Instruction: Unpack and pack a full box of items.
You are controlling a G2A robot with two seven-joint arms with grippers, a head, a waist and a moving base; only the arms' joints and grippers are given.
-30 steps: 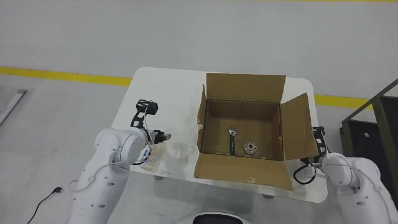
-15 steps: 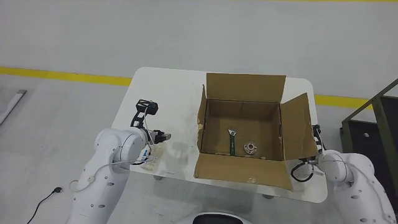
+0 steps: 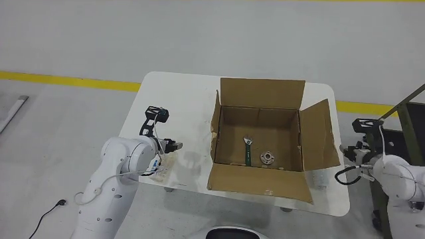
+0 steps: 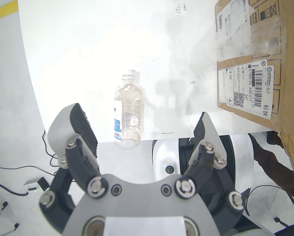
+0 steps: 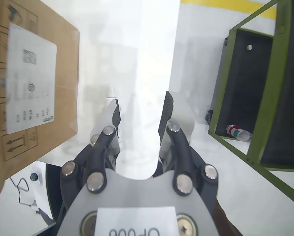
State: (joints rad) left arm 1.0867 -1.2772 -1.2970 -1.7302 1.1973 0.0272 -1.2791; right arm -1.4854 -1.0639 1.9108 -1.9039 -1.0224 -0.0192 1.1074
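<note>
Top view: an open cardboard box (image 3: 259, 187) sits on the right half of the white table (image 3: 179, 93), with all four flaps folded outward. Two items lie on the box floor: a wrench with a green handle (image 3: 248, 151) and, just beside it, a round metal flange (image 3: 266, 157).

The left arm is at the table's near left corner. The right arm is off the table's right edge, beside a green metal rack (image 3: 400, 110).

Left wrist view: the left gripper (image 4: 140, 111) is spread wide with nothing held. Both ribbed pads (image 4: 84, 126) are bare.
- A clear plastic bottle (image 4: 128, 104) with a white cap is on the table past the fingertips, lined up with the gap between them and touching neither finger.
- The bottle's base is right at the table edge. I cannot tell from this angle whether it stands or lies.
- The box's labelled outer wall is well apart from the bottle.

Right wrist view: the right gripper (image 5: 142, 104) is released. Its fingers are parted by a moderate gap with nothing in it. It hangs over the strip of table between the box's outer wall and the table edge. In the rack's dark lower compartment, a small container (image 5: 237, 132) with a red and green band lies on its side.
</note>
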